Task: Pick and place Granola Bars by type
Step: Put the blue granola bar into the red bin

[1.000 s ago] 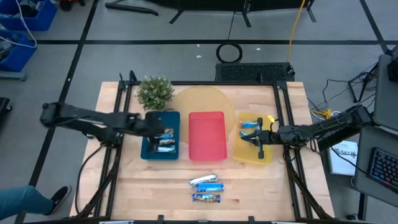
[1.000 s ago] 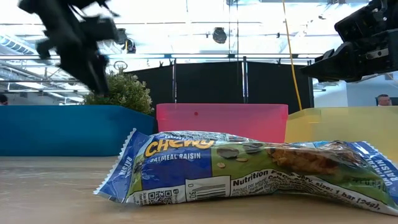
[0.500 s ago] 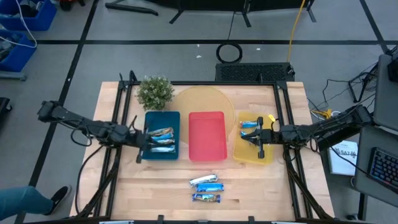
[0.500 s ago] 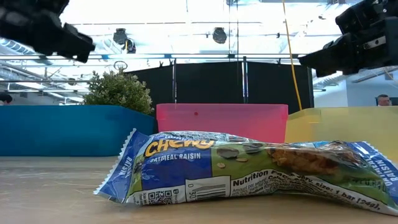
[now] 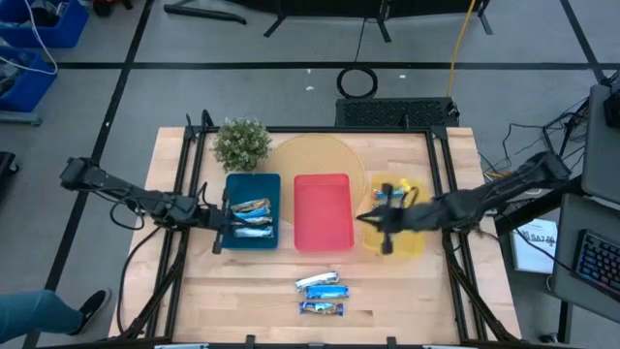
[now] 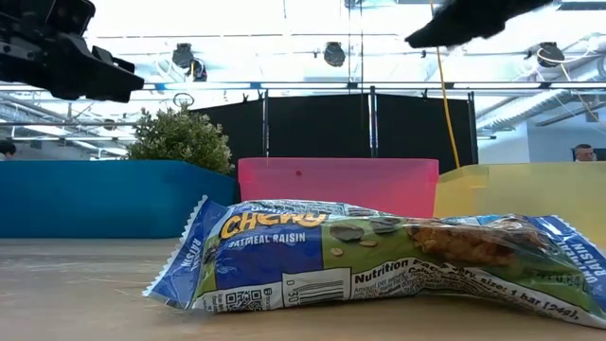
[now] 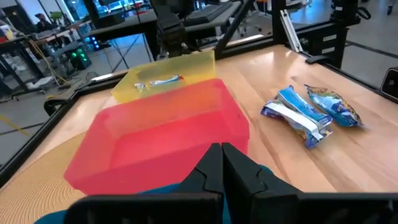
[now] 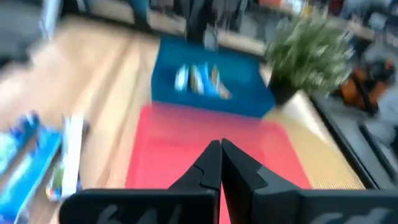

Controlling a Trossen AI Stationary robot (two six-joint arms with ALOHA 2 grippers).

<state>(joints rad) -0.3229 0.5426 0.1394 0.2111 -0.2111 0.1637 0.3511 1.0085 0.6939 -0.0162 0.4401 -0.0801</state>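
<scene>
We see a robotics lab, wooden table (image 5: 242,281) in a black metal frame, grey floor marked with black tape lines, blue storage bins (image 5: 29,39), loose cables, a keyboard (image 5: 593,260), ceiling lights (image 6: 333,53) overhead

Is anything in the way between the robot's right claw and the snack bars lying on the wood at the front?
Nothing visible blocks it. The right gripper, shut and empty, hangs over the inner edge of the yellow tray. Only bare table lies between it and the loose granola bars out front.

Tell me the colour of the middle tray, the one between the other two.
The middle tray is red, leaning pinkish; the high view shows it best.
</scene>
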